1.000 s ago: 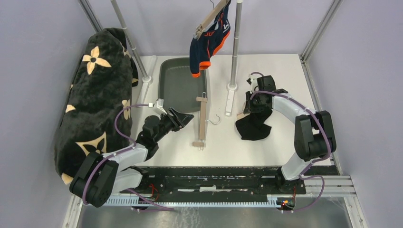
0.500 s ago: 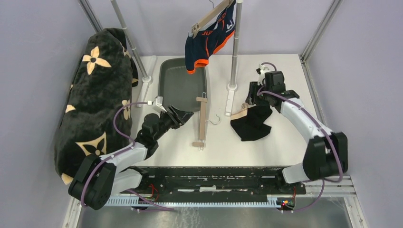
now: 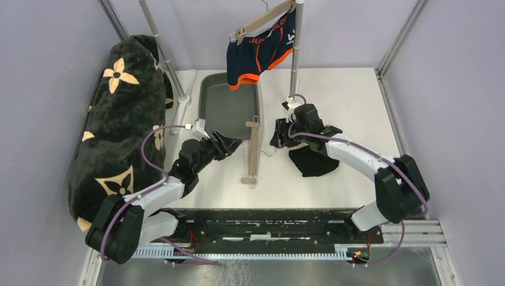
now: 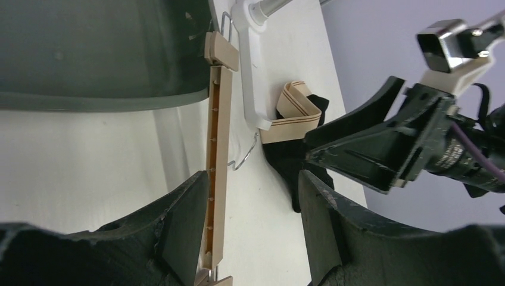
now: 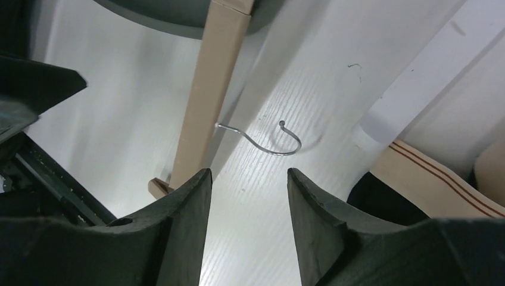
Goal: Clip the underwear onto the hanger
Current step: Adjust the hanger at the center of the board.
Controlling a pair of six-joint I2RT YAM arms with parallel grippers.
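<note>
"So, what's new on the right?"

"The right gripper (image 3: pixel 280 134) has let go of the underwear (image 3: pixel 312 159) and swung left. Its jaws now stand partly open and empty, just over the hook (image 5: pixel 268 140) of the hanger (image 3: pixel 255 152)."

"And the underwear?"

"It lies crumpled on the table (image 3: pixel 357 101), black with the tan waistband (image 4: pixel 295 110) by the pole's foot. It is near the hanger on the right and apart from both clips."

"Meaning?"

"Nothing is clipped yet. My guess is the hanger gets handled next, since cloth and clips must still be brought together."

"Left side?"

"The left gripper (image 3: pixel 229 143) has barely stirred. It is partly open, holds nothing, and hovers just left of the bar."

"Anything in the way?"

"The hanger's far clip sits at the rim of the tray (image 3: pixel 223 107). The pole (image 3: pixel 293 59) stands close behind the right gripper. Navy briefs (image 3: pixel 256 56), already clipped up on the rail, have swung leftward overhead. The blanket (image 3: pixel 119 119) is well apart, far left."
</note>
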